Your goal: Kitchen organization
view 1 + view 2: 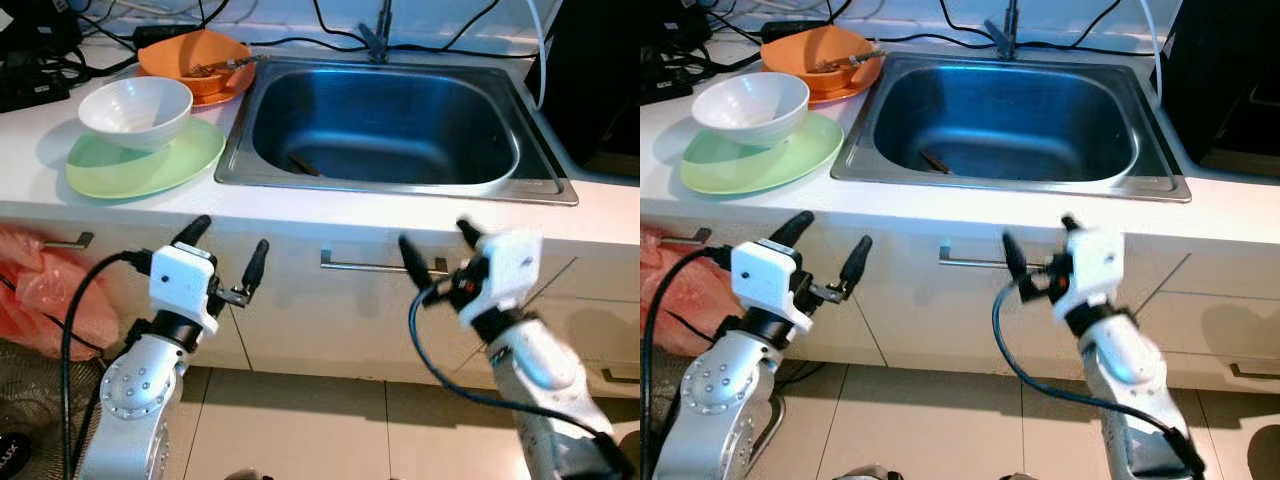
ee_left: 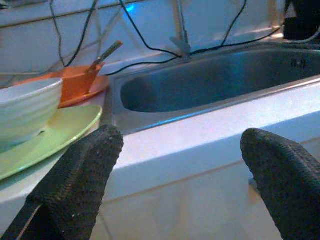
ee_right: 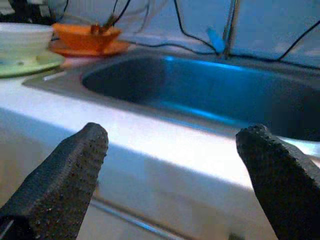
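Note:
A white bowl [image 1: 137,110] sits on a pale green plate [image 1: 145,160] on the white counter, left of the steel sink [image 1: 385,125]. Behind them an orange bowl [image 1: 195,60] rests on an orange plate and holds a utensil [image 1: 222,67]. A dark utensil [image 1: 303,165] lies in the sink basin. My left gripper [image 1: 225,250] is open, held a little above counter height, in front of the cabinet. My right gripper [image 1: 438,248] is open too, higher than the drawer handle [image 1: 362,266], holding nothing.
Black cables [image 1: 330,35] run along the back of the counter by the faucet [image 1: 378,35]. A dark appliance [image 1: 600,80] stands at the right. An orange-pink plastic bag [image 1: 50,290] hangs at the lower left. Tiled floor [image 1: 320,430] lies below.

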`<state>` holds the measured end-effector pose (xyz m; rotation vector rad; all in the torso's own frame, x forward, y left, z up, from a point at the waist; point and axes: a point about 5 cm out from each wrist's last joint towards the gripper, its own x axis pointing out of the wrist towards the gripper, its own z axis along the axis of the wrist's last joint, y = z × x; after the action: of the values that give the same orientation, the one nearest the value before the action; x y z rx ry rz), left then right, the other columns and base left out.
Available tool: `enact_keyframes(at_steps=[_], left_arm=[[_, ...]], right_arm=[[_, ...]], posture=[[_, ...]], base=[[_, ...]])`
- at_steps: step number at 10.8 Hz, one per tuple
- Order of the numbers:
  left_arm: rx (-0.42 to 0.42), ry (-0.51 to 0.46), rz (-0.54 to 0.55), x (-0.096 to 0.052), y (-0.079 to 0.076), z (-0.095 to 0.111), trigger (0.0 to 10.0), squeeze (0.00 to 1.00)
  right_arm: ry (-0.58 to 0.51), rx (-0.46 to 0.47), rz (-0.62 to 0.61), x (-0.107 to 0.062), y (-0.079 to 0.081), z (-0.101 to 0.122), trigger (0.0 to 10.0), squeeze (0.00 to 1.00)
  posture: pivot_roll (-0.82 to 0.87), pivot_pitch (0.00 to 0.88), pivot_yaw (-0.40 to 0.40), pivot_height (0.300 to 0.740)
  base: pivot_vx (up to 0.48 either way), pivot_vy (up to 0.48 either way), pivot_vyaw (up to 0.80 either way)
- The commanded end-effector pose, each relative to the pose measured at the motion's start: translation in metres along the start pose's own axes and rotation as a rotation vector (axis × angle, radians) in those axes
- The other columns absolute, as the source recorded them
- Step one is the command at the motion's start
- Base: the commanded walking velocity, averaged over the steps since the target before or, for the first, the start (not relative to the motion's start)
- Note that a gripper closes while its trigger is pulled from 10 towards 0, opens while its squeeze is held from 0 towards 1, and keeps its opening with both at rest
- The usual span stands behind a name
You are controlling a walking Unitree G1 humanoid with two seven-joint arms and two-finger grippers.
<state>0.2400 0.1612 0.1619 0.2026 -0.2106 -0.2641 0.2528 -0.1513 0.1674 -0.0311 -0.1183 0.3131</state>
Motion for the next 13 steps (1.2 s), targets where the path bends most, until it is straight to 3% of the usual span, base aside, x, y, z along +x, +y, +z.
enact_keyframes(at_steps=[1,3,4,5,7,8,9,12,13], left_arm=[[0.034,-0.023,0.042,0.002,0.006,0.008,10.0,0.00],[0.063,-0.018,0.124,0.007,0.015,0.008,10.0,0.00],[0.067,-0.011,0.185,0.011,0.022,0.006,10.0,0.00],[0.050,-0.012,0.234,0.017,0.026,0.005,10.0,0.00],[-0.021,-0.048,0.265,0.032,0.021,0.011,10.0,0.00],[-0.088,-0.063,0.229,0.039,0.013,0.013,10.0,1.00],[-0.085,-0.068,0.212,0.040,0.010,0.013,10.0,1.00],[-0.093,-0.024,0.274,0.040,0.016,0.005,10.0,1.00],[-0.128,-0.031,0.261,0.040,0.015,0.004,4.3,0.00]], right_arm=[[-0.014,-0.005,-0.039,0.000,-0.004,0.010,10.0,0.00],[-0.052,-0.035,-0.129,0.008,-0.015,0.021,10.0,0.00],[-0.033,0.065,-0.237,0.013,-0.030,0.020,10.0,0.00],[-0.057,0.061,-0.282,0.016,-0.038,0.023,10.0,0.00],[-0.047,0.062,-0.334,0.022,-0.036,0.019,10.0,0.00],[-0.030,0.094,-0.307,0.026,-0.028,0.015,10.0,0.95],[-0.033,0.093,-0.267,0.027,-0.023,0.014,10.0,1.00],[-0.027,0.063,-0.314,0.030,-0.028,0.011,10.0,1.00],[-0.012,0.059,-0.319,0.030,-0.028,0.011,10.0,0.99]], posture=[[0.06,0.083,0.014,0.740],[0.06,0.076,0.017,0.740],[0.06,0.071,0.014,0.740],[0.06,0.065,0.008,0.740],[0.06,0.050,0.006,0.740],[0.06,0.039,0.008,0.740],[0.06,0.036,0.008,0.740],[0.06,0.034,0.004,0.740],[0.06,0.037,-0.004,0.740]], base=[[0.000,0.000,0.00],[0.000,0.000,0.00],[0.000,0.000,0.00],[0.000,0.000,0.00],[0.000,0.000,0.00],[0.000,0.000,0.00],[0.000,0.000,0.00],[0.000,0.000,0.00],[0.000,0.000,0.00]])
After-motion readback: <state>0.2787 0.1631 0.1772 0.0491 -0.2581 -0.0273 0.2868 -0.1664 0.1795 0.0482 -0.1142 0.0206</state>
